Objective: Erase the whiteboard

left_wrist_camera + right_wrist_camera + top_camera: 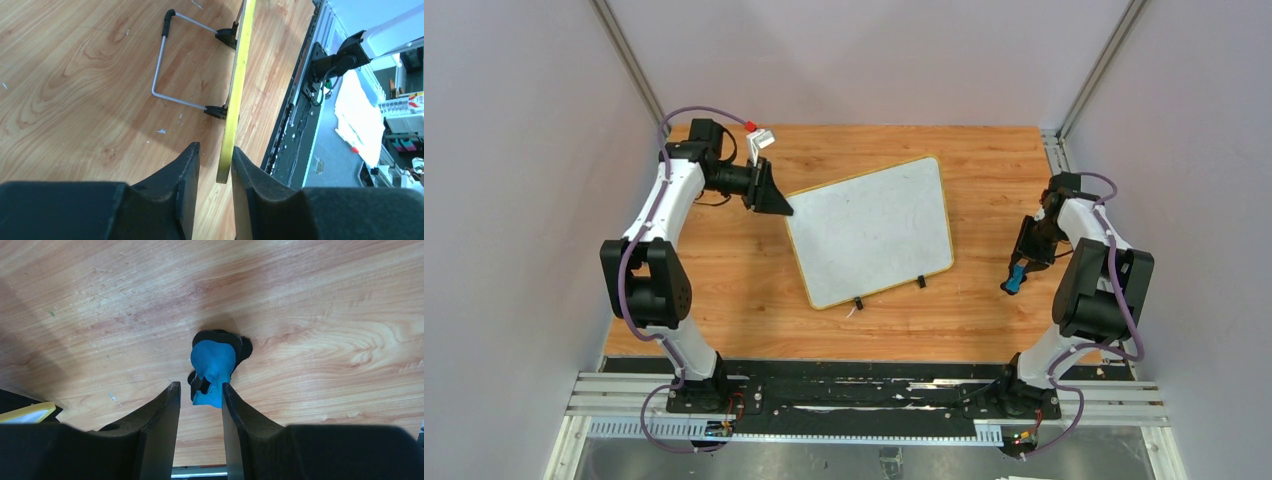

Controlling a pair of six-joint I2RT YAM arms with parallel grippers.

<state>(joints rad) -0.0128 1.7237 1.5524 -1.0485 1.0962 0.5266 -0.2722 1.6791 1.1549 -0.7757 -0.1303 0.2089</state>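
Observation:
The whiteboard (869,230) lies skewed in the middle of the wooden table, white with a thin yellow rim (240,75) and only faint smudges. My left gripper (782,208) is at its far-left corner. In the left wrist view the rim's corner stands between the fingers of this gripper (215,147), against the right one and with a gap to the left one, so it is open. The blue and black eraser (1016,276) is at the right side of the table. Its near end (214,360) sits between the tips of my right gripper (200,385), which is open; wood shows beside the left finger.
Two black clips (920,283) sit on the board's near edge, and a wire stand (160,65) folds out under it. A black base rail (854,400) runs along the table's near edge. Grey walls close in on both sides.

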